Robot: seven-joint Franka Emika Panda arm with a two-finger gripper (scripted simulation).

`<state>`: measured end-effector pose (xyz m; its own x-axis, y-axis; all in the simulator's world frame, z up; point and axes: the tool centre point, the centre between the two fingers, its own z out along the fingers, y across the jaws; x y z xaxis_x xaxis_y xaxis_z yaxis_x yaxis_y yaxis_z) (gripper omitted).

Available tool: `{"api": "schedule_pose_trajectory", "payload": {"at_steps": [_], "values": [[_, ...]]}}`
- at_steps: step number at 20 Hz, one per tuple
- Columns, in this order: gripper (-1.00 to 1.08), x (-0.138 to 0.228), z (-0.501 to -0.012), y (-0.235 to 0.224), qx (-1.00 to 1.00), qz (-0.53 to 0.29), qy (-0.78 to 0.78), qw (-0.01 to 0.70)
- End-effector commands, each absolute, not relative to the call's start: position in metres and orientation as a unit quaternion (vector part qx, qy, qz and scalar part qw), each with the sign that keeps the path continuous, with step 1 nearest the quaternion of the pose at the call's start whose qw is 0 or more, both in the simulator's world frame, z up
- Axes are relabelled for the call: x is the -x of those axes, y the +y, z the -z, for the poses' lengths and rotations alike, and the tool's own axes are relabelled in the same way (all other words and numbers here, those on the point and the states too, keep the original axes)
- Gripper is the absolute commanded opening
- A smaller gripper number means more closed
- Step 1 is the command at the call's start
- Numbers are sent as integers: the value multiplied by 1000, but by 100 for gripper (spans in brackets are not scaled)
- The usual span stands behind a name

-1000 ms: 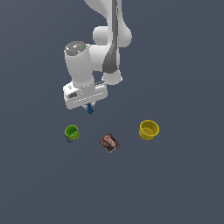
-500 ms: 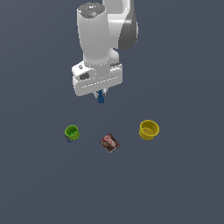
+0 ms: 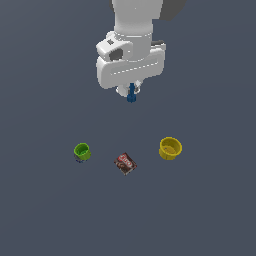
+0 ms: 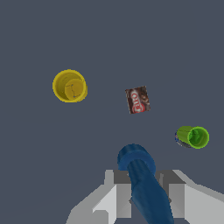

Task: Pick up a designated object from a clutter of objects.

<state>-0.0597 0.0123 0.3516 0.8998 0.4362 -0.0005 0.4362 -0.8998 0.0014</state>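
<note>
Exterior view, read from its left to its right. The green cup (image 3: pixel 82 151) is sitting on the grey floor (image 3: pixel 45 215) at the exterior view's left, with a small dark item just beside its base, too small to identify. Near the centre, the dark brown-red packet (image 3: pixel 125 163) is lying flat, well apart from the green cup. At the exterior view's right, the larger yellow cup (image 3: pixel 170 148) is standing with its opening facing upward.

Above these three items, the white arm (image 3: pixel 131 45) is hanging over the scene, well clear of the floor. The gripper (image 3: pixel 131 91) is pointing downward, and its fingers are clamped on the dark-blue elongated piece (image 3: pixel 131 94), which is protruding below the fingertips and touching nothing else.

Wrist view. The yellow cup (image 4: pixel 69 85), the packet (image 4: pixel 138 99) and the green cup (image 4: pixel 194 136) are all lying on the floor far beneath the camera. The dark-blue piece (image 4: pixel 141 175) is appearing large in the foreground, gripped between the two grey fingers (image 4: pixel 118 192), one on either side of it.
</note>
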Motion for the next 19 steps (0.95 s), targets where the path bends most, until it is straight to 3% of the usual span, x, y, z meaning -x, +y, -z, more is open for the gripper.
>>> {"api": "schedule_pose_trajectory", "payload": {"at_steps": [1,10,19], "values": [[-100,57,-372,26,-975,0,223,0],[-100,47,-420,58,-975,0,223,0],[-100,43,-432,66,-975,0,222,0]]}}
